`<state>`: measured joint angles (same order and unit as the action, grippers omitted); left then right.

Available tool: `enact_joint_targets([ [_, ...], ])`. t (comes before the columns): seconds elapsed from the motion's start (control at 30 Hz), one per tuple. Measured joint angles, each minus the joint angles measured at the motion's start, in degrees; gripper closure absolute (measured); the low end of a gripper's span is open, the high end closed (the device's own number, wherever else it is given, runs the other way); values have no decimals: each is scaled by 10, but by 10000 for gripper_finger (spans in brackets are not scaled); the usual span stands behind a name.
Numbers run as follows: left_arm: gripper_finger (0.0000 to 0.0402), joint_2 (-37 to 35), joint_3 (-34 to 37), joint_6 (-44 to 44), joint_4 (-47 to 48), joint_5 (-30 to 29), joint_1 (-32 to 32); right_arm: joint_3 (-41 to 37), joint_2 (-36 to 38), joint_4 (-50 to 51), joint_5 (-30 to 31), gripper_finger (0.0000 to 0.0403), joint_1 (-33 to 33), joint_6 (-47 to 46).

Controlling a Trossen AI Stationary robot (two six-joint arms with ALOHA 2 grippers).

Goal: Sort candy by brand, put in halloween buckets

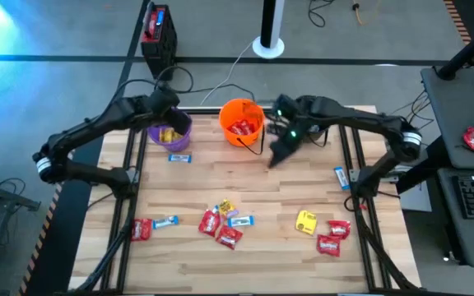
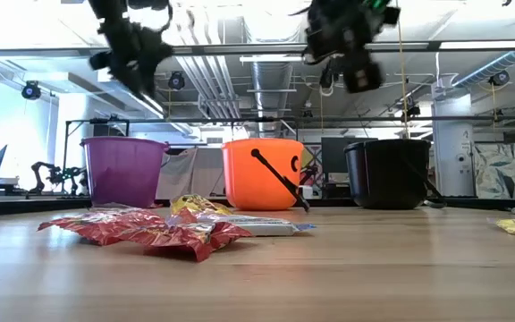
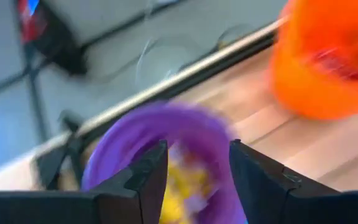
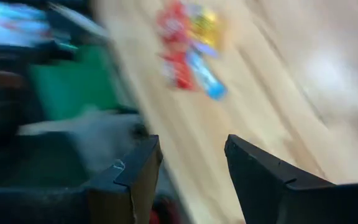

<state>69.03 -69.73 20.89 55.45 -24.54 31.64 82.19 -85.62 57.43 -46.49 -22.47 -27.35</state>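
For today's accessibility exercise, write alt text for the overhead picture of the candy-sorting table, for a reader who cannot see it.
Two dark robot arms reach over a wooden table: the left gripper hangs above a purple bucket holding yellow candy, the right gripper beside an orange bucket holding red candy. Red, yellow and blue-and-white candy packets lie scattered along the table's near side.

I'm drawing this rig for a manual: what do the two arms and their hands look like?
Both arms are dark, slim and jointed, each with a pale silver-white band at a joint near the table's side edge. The left hand and right hand each end in two flat, angular, dark fingers. Small green lights glow on the right arm's wrist.
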Motion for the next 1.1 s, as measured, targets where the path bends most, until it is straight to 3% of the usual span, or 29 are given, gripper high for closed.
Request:
enact_joint_targets([
  [0.13, 244, -26, 0, -38, -94, 4, -52, -13, 37, 66, 154, 233, 76, -40],
  [0.3, 244, -44, 0, -65, -164, 29, -96, -60, 60, 62, 212, 244, 164, -148],
  [0.4, 244, -49, 0, -75, -169, 28, -110, -100, 75, 64, 214, 249, 223, -215],
  [0.7, 244, -49, 0, -82, -158, 28, -124, -256, 107, 67, 209, 240, 357, -543],
  [0.87, 244, -44, 0, -93, -158, 27, -124, -327, 98, 64, 207, 222, 401, -614],
  [1.1, 244, -39, 0, -95, -158, 26, -124, -389, 75, 13, 206, 214, 422, -627],
])
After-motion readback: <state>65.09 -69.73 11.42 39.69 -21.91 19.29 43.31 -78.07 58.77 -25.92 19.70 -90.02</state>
